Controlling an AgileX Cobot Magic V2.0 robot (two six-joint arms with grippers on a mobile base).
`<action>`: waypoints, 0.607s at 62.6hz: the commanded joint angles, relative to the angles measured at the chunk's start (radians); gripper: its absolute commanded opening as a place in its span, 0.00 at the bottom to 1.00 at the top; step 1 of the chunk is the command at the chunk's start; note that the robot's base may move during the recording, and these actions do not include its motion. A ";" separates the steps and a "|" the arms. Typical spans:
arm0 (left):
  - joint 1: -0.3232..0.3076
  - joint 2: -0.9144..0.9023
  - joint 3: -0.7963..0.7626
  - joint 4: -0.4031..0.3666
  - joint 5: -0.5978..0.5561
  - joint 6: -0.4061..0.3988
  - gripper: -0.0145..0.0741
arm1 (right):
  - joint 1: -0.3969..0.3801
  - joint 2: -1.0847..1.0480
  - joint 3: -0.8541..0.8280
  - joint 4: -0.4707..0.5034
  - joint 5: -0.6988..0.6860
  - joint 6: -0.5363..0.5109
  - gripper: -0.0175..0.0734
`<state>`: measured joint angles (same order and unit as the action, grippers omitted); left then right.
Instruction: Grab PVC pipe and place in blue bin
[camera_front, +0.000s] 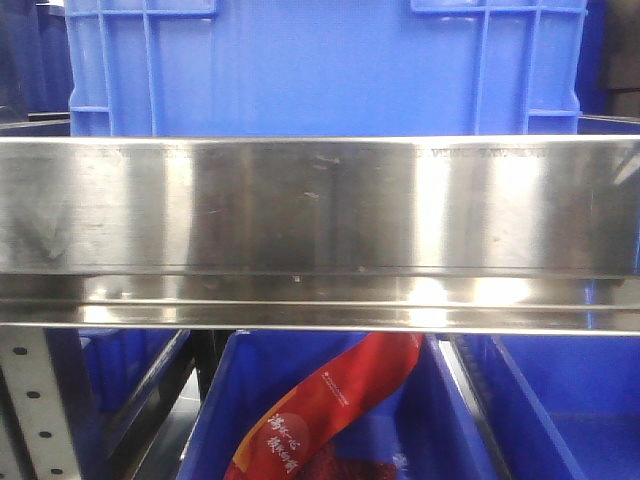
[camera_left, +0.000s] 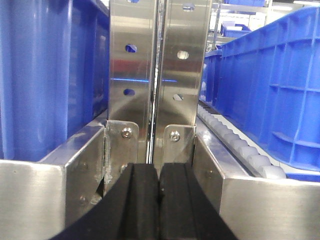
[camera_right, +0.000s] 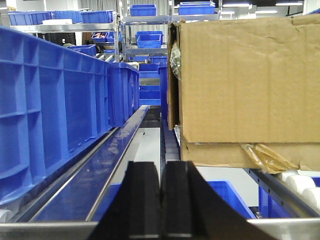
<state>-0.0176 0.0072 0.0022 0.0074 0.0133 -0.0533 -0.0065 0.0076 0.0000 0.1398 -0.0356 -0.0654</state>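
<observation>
Both arms parked at the rack, PVC pipe out of sight.

The left gripper (camera_left: 159, 200) has its black pads pressed together on nothing, facing a steel upright (camera_left: 159, 75) between blue bins (camera_left: 280, 85); the right gripper (camera_right: 161, 200) is likewise closed and empty, between a blue bin (camera_right: 55, 110) and a cardboard box (camera_right: 245, 85). No view shows the pipe. As plastic it is probably light, stiff and smooth; pinching across its curved band seems safest.

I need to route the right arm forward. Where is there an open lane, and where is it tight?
Open: the gap between the blue crates and the cardboard box, above the steel rail. Tight: the left tool, shut, faces a steel post wedged between bins.
</observation>
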 joint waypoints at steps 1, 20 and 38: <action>0.004 -0.007 -0.002 -0.002 -0.028 -0.001 0.04 | 0.001 -0.008 0.000 -0.003 -0.024 0.002 0.01; 0.004 -0.007 -0.002 -0.002 -0.028 -0.001 0.04 | 0.001 -0.008 0.000 -0.003 -0.024 0.002 0.01; 0.004 -0.007 -0.002 -0.002 -0.028 -0.001 0.04 | 0.001 -0.008 0.000 -0.003 -0.024 0.002 0.01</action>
<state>-0.0176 0.0067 0.0022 0.0074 0.0102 -0.0533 -0.0065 0.0076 0.0000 0.1398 -0.0364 -0.0654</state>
